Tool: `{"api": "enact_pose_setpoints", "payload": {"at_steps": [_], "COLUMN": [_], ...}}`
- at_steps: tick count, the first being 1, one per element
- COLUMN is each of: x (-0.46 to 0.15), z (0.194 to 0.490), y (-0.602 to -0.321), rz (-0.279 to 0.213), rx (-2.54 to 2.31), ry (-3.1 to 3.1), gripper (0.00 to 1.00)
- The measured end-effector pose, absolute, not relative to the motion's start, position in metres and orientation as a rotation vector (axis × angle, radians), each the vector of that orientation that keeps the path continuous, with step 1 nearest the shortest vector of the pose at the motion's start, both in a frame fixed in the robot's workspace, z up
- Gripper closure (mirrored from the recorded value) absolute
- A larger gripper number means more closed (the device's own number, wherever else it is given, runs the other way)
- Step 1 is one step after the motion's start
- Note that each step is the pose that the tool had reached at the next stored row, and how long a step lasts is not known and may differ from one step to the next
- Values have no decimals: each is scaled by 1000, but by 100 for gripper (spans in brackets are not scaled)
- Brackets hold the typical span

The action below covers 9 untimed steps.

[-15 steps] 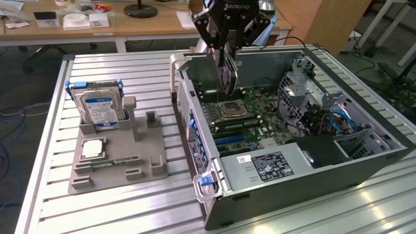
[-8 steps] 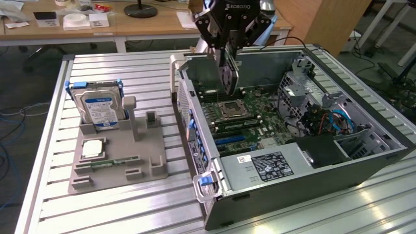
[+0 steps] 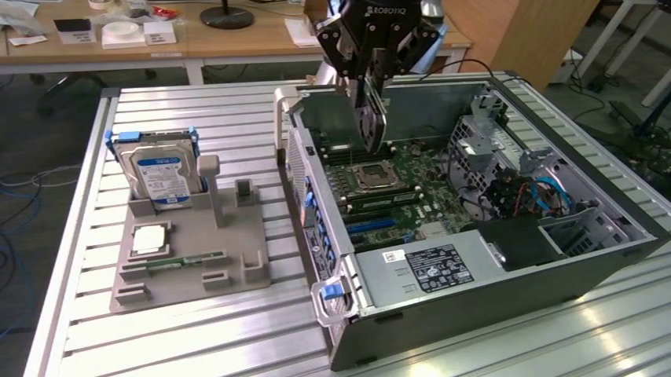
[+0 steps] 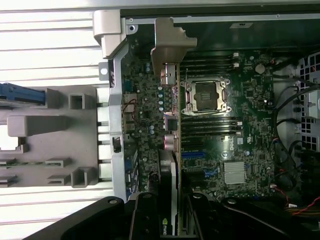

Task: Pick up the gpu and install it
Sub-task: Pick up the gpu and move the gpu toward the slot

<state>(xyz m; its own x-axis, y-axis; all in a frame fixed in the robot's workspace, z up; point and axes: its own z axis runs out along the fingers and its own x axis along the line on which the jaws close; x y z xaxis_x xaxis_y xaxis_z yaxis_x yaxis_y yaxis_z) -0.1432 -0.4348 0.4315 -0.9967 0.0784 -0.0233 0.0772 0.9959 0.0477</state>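
Note:
The gpu is a thin dark card hanging upright, edge-on, over the open computer case. My gripper is shut on its top edge. The card's lower end hangs well above the motherboard, close to the case's rear wall. In the wrist view the gpu runs as a slim strip from between my black fingers out to its silver bracket, lying over the board beside the CPU socket. The card touches no slot.
On the exterior view's left, a grey fixture holds a silver hard drive, a CPU chip and a green memory stick. Drive cages and cables fill the case's far side. Wooden desks stand behind the slatted table.

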Motion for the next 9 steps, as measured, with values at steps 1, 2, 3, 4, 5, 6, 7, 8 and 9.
{"api": "enact_pose_setpoints", "payload": {"at_steps": [1,2,3,4,5,6,7,8,9], "x": [-143,-143,-142,-142,-141,-141,-139,-138,-137], "z": [432,432,432,432,432,432,432,432,431], "y": [-435,-435,-435,-435,-435,-435,-435,-435,-435], "rz": [73,73,73,73,73,73,73,73,73], "rx": [121,121,121,121,121,121,121,122,121], "ry": [3113,3113,3113,3113,3113,3113,3113,3113,3113], "gripper": [73,73,73,73,73,73,73,73,73]}}
